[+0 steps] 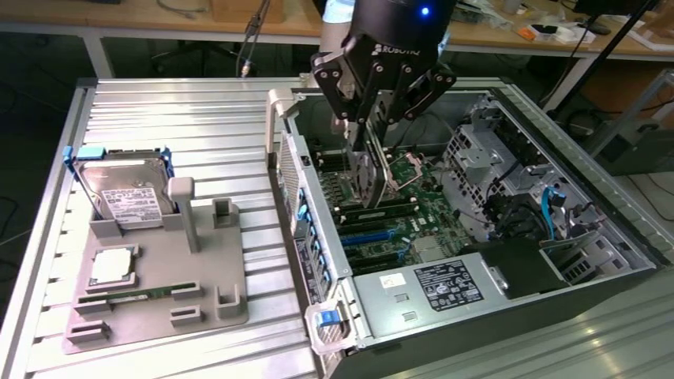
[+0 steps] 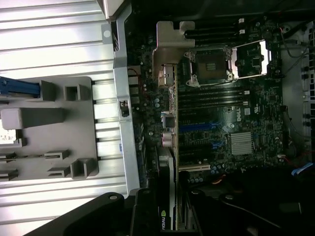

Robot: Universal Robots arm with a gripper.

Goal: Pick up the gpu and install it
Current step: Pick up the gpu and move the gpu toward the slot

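Observation:
The gpu (image 1: 368, 175) hangs upright and edge-on inside the open computer case (image 1: 589, 181), with its lower edge well above the motherboard (image 1: 413, 207). My gripper (image 1: 372, 136) is shut on its top edge. In the wrist view the gpu (image 2: 168, 147) runs as a thin card from my gripper (image 2: 170, 219) to its silvery bracket (image 2: 170, 42). It lies along the case's rear wall side of the motherboard (image 2: 236, 115), over the expansion slots (image 2: 197, 127). Its edge touches no slot.
A grey holder (image 1: 158, 276) on the slatted table (image 1: 179, 110) carries a hard drive (image 1: 126, 196), a processor (image 1: 110, 267) and a green memory stick (image 1: 147, 294). Inside the case are a grey power supply (image 1: 447, 284), drive cages (image 1: 479, 150) and an open processor socket (image 2: 211, 66).

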